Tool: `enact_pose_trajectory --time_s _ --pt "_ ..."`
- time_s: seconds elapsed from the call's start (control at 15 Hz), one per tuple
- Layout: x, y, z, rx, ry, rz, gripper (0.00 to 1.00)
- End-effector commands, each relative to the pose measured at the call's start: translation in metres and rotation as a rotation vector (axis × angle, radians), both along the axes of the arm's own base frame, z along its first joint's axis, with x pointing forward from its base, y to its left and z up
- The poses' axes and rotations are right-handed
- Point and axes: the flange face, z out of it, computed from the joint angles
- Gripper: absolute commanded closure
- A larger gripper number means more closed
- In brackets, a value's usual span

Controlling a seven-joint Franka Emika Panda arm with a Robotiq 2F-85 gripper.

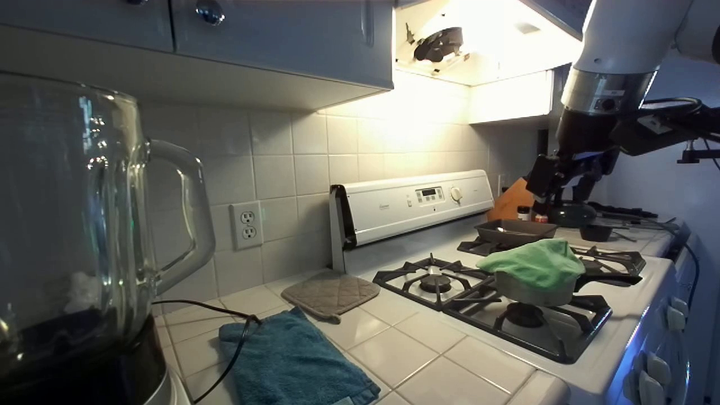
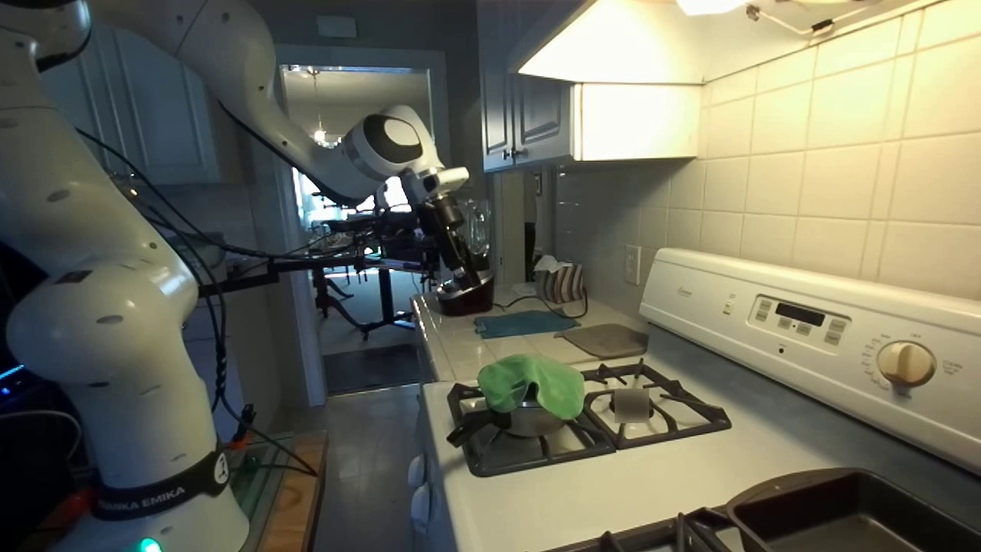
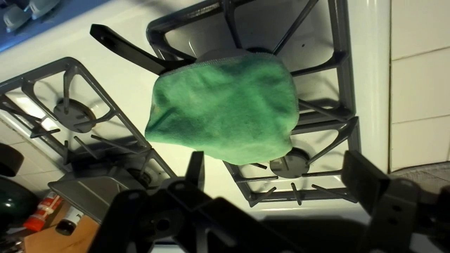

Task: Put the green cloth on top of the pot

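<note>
While the gripper (image 3: 276, 165) hangs empty at the bottom of the wrist view, its fingers (image 3: 364, 181) spread wide, the green cloth (image 3: 225, 109) lies beyond them at the centre of the frame, draped over the pot (image 2: 535, 423). Both exterior views show it atop the pot, gripper well apart, and the placement looks done. The fabric appears light, soft and limp, stitched at the edge and shallowly creased; it should fold at a touch, take any squeeze unharmed and slip little once pinched. Should it need straightening, the likeliest hold is loose material: the corner (image 3: 153, 131) jutting toward the left of the wrist frame, or the free lower edge. In an exterior view a raised fold (image 2: 529, 369) near the middle of the frame, arched over a glimpse of metal, offers another pinch. A sideways tug could drag it off; a short upward lift seems safer. Beneath, the pot shows only a grey sliver above the cloth in the wrist view; it looks rigid and heavier, best held by the black handle (image 3: 128, 52) pointing to the upper left. It stands on a burner grate (image 3: 344, 82); farther off, in the lower left, sits a dark baking pan (image 3: 95, 188).
</note>
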Motion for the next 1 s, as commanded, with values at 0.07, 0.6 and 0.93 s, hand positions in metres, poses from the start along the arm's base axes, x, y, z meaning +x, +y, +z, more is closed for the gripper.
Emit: enact_pose_trajectory --time_s 0.07,0.6,0.93 --pt "-0.024 0.015 0.016 -0.035 -0.011 -0.007 0.0" --pt "-0.04 0.044 0.02 -0.082 -0.023 0.017 0.0" --pt "-0.043 0.05 0.025 -0.09 -0.027 0.012 0.0"
